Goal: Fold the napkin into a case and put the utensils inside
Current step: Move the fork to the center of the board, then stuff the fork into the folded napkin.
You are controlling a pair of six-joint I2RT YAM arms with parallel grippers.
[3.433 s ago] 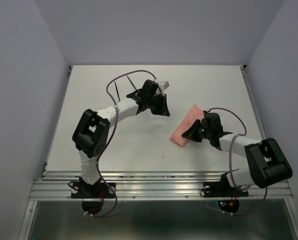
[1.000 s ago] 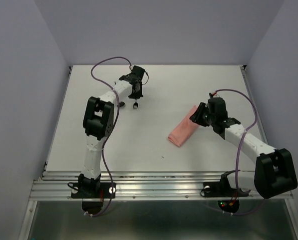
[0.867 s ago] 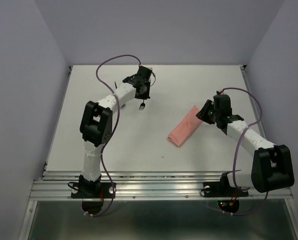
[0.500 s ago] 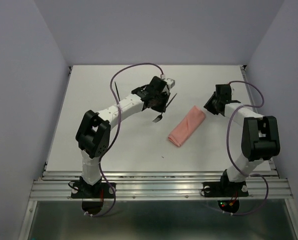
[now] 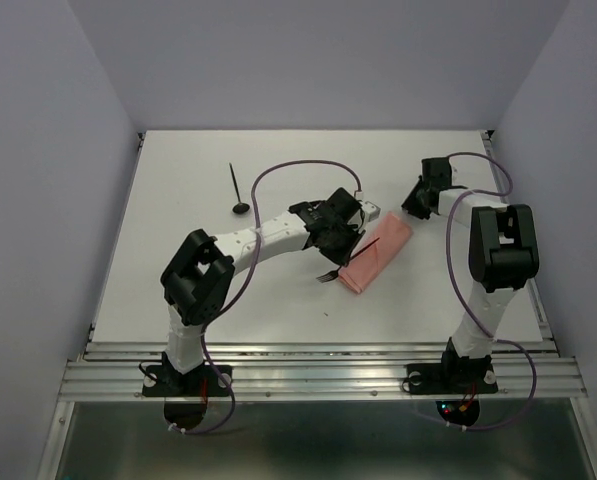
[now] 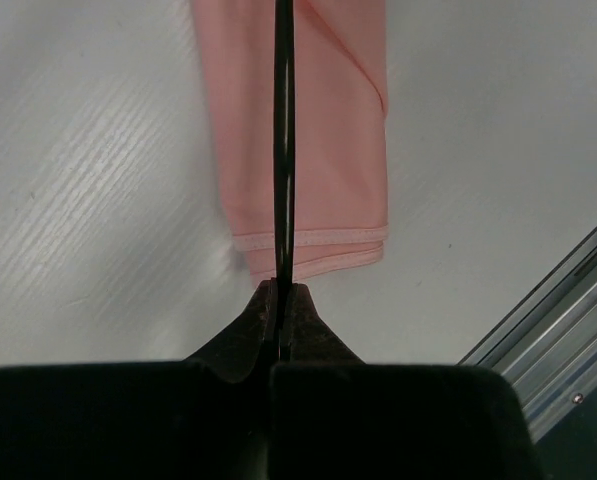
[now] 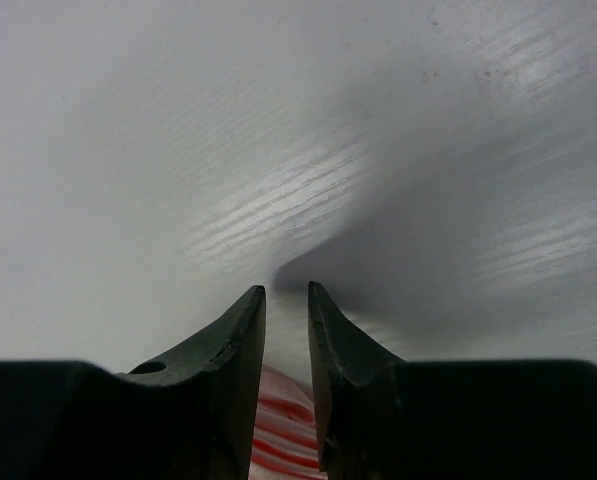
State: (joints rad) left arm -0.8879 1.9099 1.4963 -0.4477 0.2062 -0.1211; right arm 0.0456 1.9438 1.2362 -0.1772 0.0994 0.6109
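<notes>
The pink napkin (image 5: 376,255) lies folded as a narrow strip right of the table's middle; the left wrist view shows it with its hemmed end (image 6: 313,240) nearest. My left gripper (image 5: 344,240) (image 6: 281,290) is shut on the black fork (image 5: 326,274), whose handle (image 6: 284,150) reaches out edge-on over the strip. The black spoon (image 5: 236,192) lies alone at the far left. My right gripper (image 5: 414,202) (image 7: 286,290) sits at the napkin's far end, open by a narrow gap. A bit of pink fabric (image 7: 283,430) shows low between its fingers.
The white table (image 5: 178,280) has a metal rail (image 5: 318,375) along its near edge, also visible in the left wrist view as a rail (image 6: 568,300). Grey walls stand on three sides. Purple cables (image 5: 288,170) loop above both arms.
My left arm has carried the fork from the far left over to the napkin. My right gripper has pulled back to the napkin's far end and its jaws have opened a little.
</notes>
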